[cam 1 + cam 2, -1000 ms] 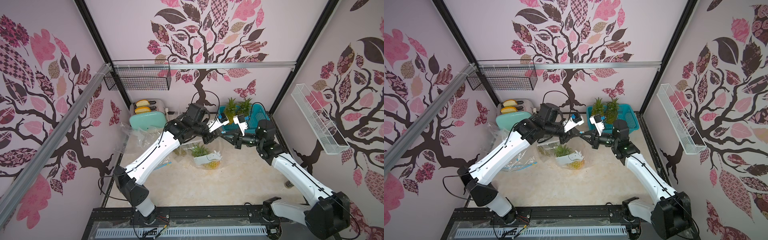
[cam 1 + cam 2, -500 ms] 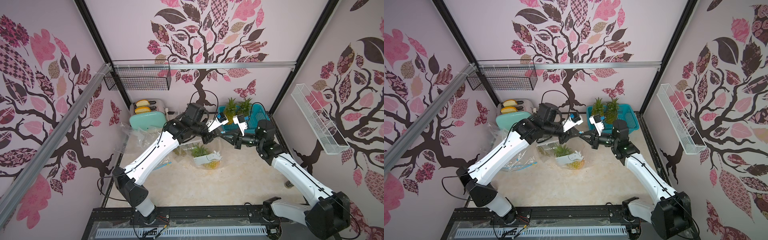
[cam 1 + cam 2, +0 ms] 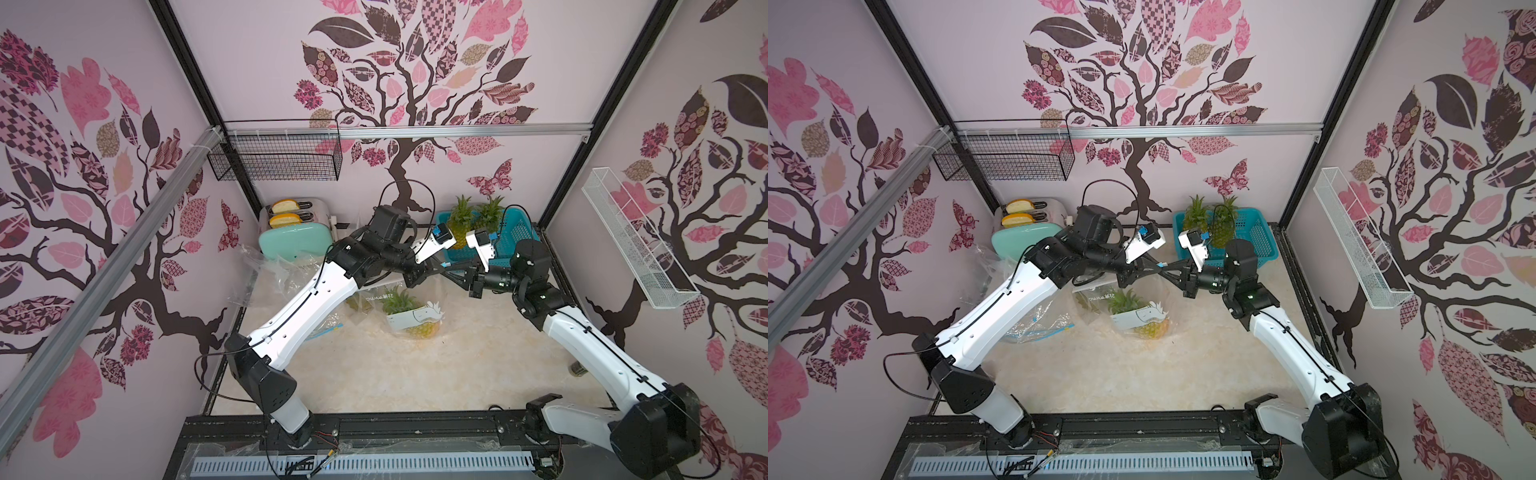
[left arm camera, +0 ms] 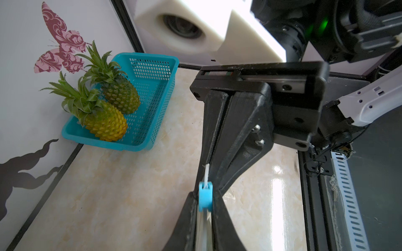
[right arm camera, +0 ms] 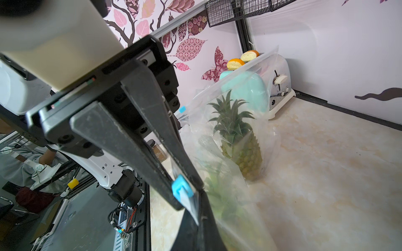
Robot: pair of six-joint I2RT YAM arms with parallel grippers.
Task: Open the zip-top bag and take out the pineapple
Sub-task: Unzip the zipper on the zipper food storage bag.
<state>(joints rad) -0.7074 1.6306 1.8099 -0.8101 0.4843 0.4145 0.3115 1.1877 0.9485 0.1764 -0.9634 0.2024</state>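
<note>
A clear zip-top bag [image 3: 428, 299] [image 3: 1154, 299] hangs between both grippers above the table. The pineapple [image 3: 417, 328] [image 3: 1148, 328] shows inside it, behind a white label. It is a green blur in the right wrist view. My left gripper [image 3: 437, 271] [image 3: 1156, 268] [image 4: 205, 196] is slightly open around the bag's blue slider [image 4: 205, 195] [image 5: 181, 190]. My right gripper [image 3: 451, 271] [image 3: 1168, 270] [image 5: 199, 193] meets it tip to tip. It is shut on the bag's top edge [image 4: 207, 170] just beyond the slider.
A second bag [image 5: 250, 91] holding an upright pineapple [image 5: 241, 139] stands by the mint toaster [image 3: 295, 245]. Two more pineapples [image 4: 108, 108] lie in the teal basket [image 3: 517, 232] at the back right. Crumpled empty bags [image 3: 266, 274] lie at the left.
Hardly anything. The left arm has shifted very slightly, and both grippers stay together at the bag's top.
</note>
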